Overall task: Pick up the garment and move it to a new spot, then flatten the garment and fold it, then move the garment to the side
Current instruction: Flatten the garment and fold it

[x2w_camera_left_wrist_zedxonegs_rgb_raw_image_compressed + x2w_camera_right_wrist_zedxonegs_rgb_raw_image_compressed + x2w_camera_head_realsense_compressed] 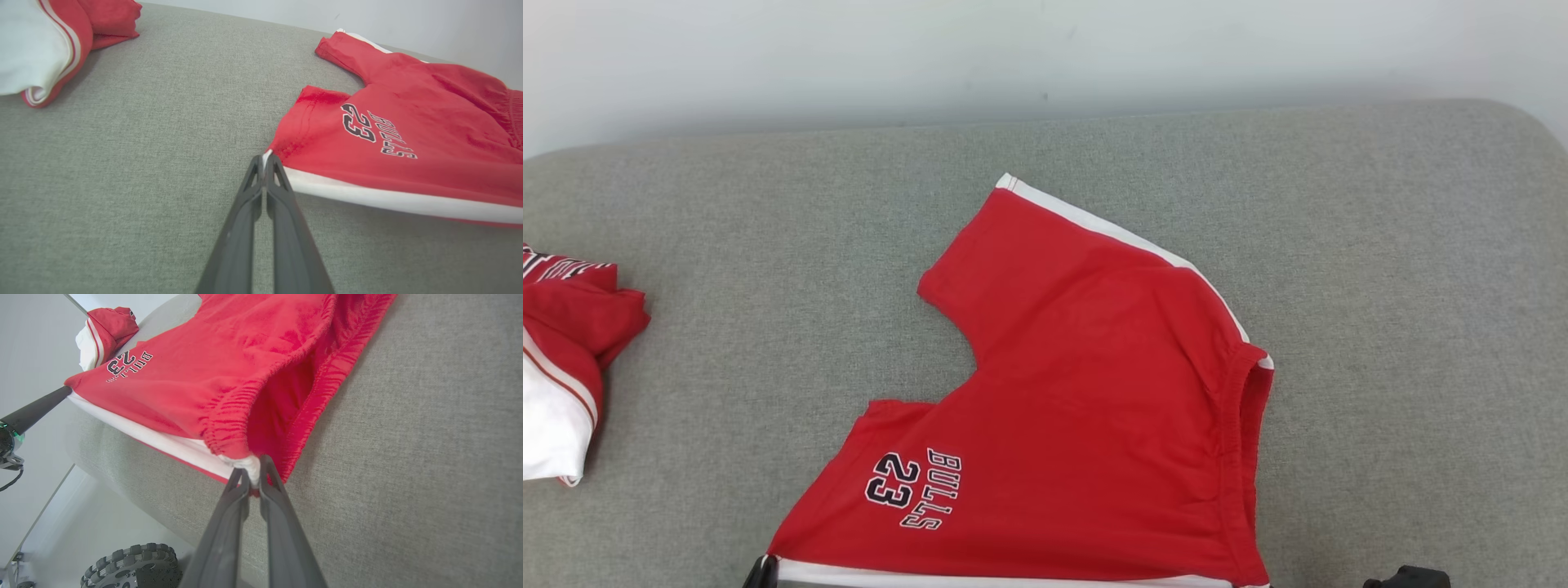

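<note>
As the red shorts [1094, 392] lie spread on the grey cushion [1380, 245], their edge with the white stripe [388, 198] runs along the bottom of the head view, stretched between the two pairs of fingers. The left fingers [265, 161] are closed together on the corner where the stripe meets the leg hem. In the left wrist view this corner sits at centre frame, just at the tips, and the print "BULLS 23" [378, 132] is to the right of them. The right fingers [254, 473] are closed on the other end of the stripe, at the corner of the elastic waistband [229, 416], with a small fold of white cloth pressed between the tips. In the head view the waistband is at the right, and the two legs point to the left and to the upper middle.

The held edge is near the front edge of the cushion, which in the right wrist view rounds down at lower left toward a pale floor [102, 522] and a knobby wheel [135, 565]. A folded red and white garment [564, 359] lies at the left edge of the head view, well apart from the shorts, with bare grey fabric between them. More bare fabric is open at the upper and right parts of the frame, up to the pale wall [1045, 49].

Both pairs of fingers lie at a low angle to the cushion. In the right wrist view the left fingers come in as a dark bar from the left edge to the hem corner.
</note>
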{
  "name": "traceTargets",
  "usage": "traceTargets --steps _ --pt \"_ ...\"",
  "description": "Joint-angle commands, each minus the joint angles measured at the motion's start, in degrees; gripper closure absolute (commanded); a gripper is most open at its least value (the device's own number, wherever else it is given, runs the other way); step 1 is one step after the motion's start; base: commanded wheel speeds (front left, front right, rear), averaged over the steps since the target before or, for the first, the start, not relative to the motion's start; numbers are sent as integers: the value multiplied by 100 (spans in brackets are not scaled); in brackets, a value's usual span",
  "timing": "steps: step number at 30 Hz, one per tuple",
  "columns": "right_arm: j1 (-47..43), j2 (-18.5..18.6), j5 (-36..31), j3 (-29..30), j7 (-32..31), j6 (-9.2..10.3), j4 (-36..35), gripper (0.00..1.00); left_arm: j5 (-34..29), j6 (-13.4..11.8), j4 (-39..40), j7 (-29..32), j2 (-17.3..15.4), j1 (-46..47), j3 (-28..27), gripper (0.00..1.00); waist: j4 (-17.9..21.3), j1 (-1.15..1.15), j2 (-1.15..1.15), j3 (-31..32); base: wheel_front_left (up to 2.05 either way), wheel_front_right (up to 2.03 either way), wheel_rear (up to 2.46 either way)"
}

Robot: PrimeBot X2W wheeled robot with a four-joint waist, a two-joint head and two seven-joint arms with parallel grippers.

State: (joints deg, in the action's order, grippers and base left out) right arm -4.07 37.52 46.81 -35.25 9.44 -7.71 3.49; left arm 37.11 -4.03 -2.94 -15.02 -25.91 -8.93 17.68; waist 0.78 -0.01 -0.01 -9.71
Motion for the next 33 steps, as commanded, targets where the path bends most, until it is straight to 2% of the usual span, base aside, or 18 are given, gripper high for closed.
traceTargets --steps 1,7,15,19,24,29,33 --pt "-100 -68 -103 149 -86 36 -68 100 -126 22 -58 -22 -43 34 -90 100 -6 1 1 35 0 0 0" --pt "-7 -325 -155 383 -300 33 -402 100 -330 188 -14 84 -230 539 1 100 33 1 1 54 0 0 0" --pt "667 -635 -6 671 -502 31 -583 100 -662 631 52 884 -817 2129 128 100 356 1 1 -251 0 0 0" --pt "1181 -811 42 709 -453 31 -373 100 -853 851 -107 1369 -1038 3077 282 100 625 1 1 -552 0 0 0" --pt "1815 -1111 126 679 -252 31 -58 100 -874 1025 -465 1821 -1155 4139 455 100 995 1 1 -956 0 0 0" --pt "2338 -1300 145 502 -12 31 295 100 -954 1108 -1000 2178 -1281 5006 747 100 1297 1 1 -1251 0 0 0" --pt "2676 -1406 166 387 152 31 565 100 -861 1126 -1456 2265 -1254 5575 1007 100 1512 1 1 -1415 0 0 0"
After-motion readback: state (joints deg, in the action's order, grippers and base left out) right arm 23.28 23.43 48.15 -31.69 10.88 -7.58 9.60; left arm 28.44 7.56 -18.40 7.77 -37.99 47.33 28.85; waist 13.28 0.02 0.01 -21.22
